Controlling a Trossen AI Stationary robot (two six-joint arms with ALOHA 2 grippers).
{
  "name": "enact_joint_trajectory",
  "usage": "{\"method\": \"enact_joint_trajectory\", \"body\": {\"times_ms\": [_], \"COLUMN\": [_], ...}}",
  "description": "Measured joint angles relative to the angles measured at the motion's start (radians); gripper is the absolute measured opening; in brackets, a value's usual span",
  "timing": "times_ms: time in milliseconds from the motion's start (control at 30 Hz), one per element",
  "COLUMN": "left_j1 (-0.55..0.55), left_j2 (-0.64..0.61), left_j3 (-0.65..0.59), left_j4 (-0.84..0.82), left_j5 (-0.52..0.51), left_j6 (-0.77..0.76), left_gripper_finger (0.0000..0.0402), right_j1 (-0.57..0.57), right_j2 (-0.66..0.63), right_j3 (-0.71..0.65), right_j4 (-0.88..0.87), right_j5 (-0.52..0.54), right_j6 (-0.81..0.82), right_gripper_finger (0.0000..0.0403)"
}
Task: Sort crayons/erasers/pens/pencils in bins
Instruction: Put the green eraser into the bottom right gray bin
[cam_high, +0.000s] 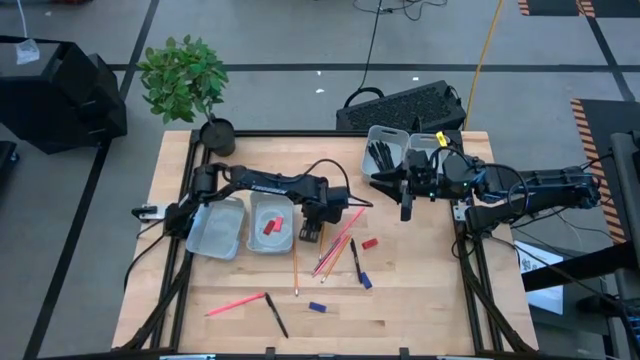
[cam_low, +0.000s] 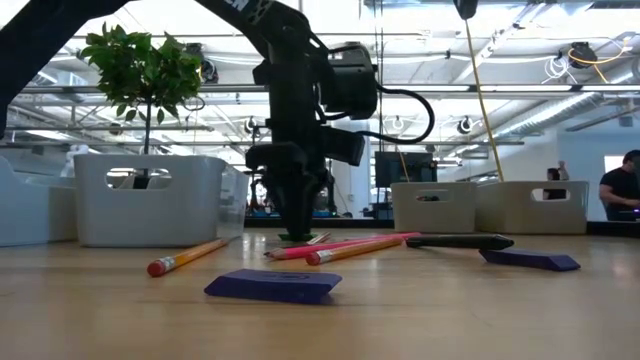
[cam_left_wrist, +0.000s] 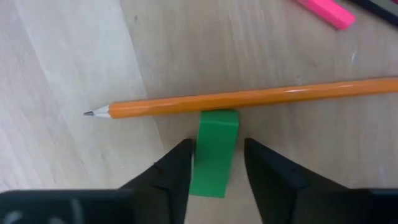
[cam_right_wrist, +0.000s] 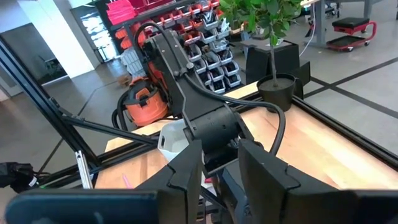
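Observation:
A green eraser (cam_left_wrist: 214, 155) lies flat on the table, its far end against an orange pencil (cam_left_wrist: 249, 99). My left gripper (cam_left_wrist: 214, 149) is down at the table beside the left pair of bins (cam_high: 215, 228), open, one finger on each side of the eraser with a gap on one side. Two red erasers lie in one of those bins. More pencils (cam_high: 335, 245), pens (cam_high: 275, 315), blue erasers (cam_high: 317, 307) and a red eraser (cam_high: 369, 243) lie loose. My right gripper (cam_high: 406, 205) hovers open near the right pair of bins (cam_high: 385, 155), holding nothing.
A potted plant (cam_high: 190, 85) stands at the far left corner and a black object (cam_high: 400, 105) lies behind the far edge. One right bin holds black sticks. A pink pencil (cam_high: 235, 303) lies near the front. Bare wood shows at front right.

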Motion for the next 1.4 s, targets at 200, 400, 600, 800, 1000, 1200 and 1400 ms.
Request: {"method": "enact_joint_trajectory", "body": {"times_ms": [200, 400, 600, 800, 1000, 1200, 1400], "left_j1": [0.000, -0.003, -0.007, -0.042, -0.092, -0.113, -0.096], "left_j2": [0.001, -0.008, -0.059, -0.170, -0.316, -0.452, -0.595], "left_j3": [-0.001, -0.002, -0.008, -0.006, -0.005, -0.005, -0.144], "left_j4": [0.005, 0.000, -0.027, -0.043, -0.114, -0.267, -0.308], "left_j5": [-0.009, -0.020, -0.018, -0.019, -0.024, -0.065, -0.098], "left_j6": [-0.041, -0.066, -0.162, -0.240, -0.303, -0.357, -0.462], "left_gripper_finger": [0.0077, 0.0051, 0.0060, 0.0062, 0.0062, 0.0062, 0.0062], "right_j1": [0.000, 0.000, 0.000, 0.000, 0.000, 0.000, 0.008], "right_j2": [0.000, 0.000, 0.000, 0.000, 0.000, 0.007, 0.050], "right_j3": [0.000, 0.000, -0.001, -0.001, -0.001, -0.001, -0.001], "right_j4": [-0.002, -0.056, -0.120, -0.117, -0.116, -0.112, -0.104], "right_j5": [-0.001, -0.001, -0.002, -0.002, -0.002, -0.004, -0.018], "right_j6": [-0.021, -0.050, -0.049, -0.089, -0.123, -0.131, -0.170], "right_gripper_finger": [0.0100, 0.0100, 0.0100, 0.0100, 0.0100, 0.0100, 0.0100]}}
